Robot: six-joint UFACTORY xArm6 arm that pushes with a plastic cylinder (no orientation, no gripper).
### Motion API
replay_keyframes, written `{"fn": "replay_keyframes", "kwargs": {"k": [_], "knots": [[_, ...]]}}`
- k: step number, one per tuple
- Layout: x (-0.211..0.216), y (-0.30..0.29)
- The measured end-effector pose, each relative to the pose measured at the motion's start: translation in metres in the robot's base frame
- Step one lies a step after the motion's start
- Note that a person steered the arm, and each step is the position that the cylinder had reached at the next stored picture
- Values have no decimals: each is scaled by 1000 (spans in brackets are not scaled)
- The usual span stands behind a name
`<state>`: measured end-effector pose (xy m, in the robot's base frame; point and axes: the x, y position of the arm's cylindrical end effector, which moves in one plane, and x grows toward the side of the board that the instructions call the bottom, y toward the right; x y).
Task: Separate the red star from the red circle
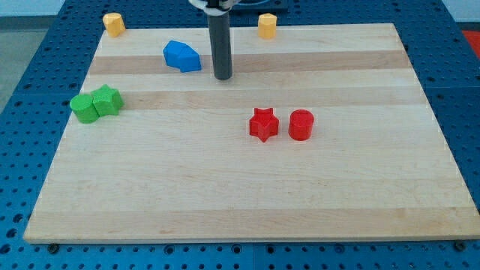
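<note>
My tip (223,77) is a plain rod end with no jaws to open or close and holds nothing; it rests on the wooden board (225,195) near the view's top, just to the right of the blue block (182,56) and well apart from the red pair. The red star (263,124) lies right of the board's centre, with the red circle (301,124) just beside it on the view's right, a narrow gap between them. Farther out, a green cylinder (83,109) and green star (107,100) touch at the left edge, and two yellow blocks (113,24) (268,25) sit at the top edge.
</note>
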<state>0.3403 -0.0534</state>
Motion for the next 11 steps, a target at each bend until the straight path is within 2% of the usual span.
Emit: {"fn": "replay_keyframes", "kwargs": {"k": [4,6,9,11], "knots": [[128,-13],[129,57],[55,152],[59,122]]}}
